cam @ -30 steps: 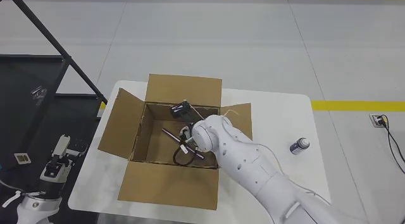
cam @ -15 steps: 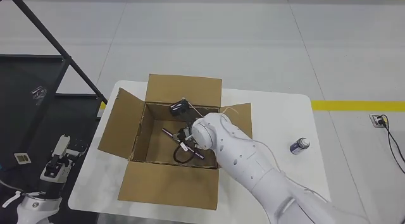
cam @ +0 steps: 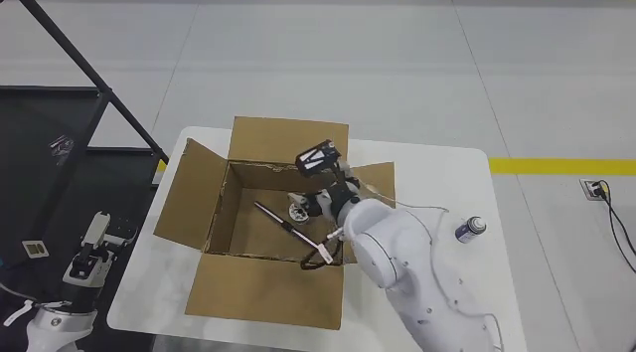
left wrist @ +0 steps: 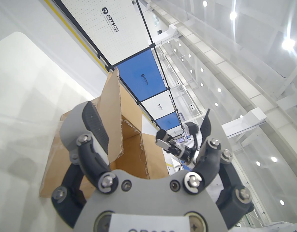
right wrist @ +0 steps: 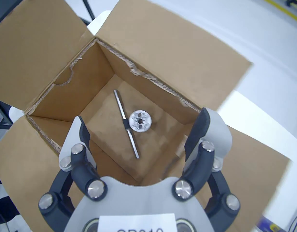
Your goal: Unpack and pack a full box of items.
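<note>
Cardboard box (cam: 268,292) sat on the white table (cam: 447,183), four flaps spread outward, floor mostly bare around one metal rod (right wrist: 126,124) and one white disc (right wrist: 140,121). From above, the arm hid its right inner corner. Right gripper (right wrist: 141,119) hung over the box, spread wide and empty; left gripper (left wrist: 148,113) likewise, outside it. One can (cam: 470,229) stood apart.

Bright even overhead light; ceiling lamps (left wrist: 288,44) flare; soft shadow inside box (right wrist: 85,83); wrist-view edges curved.
</note>
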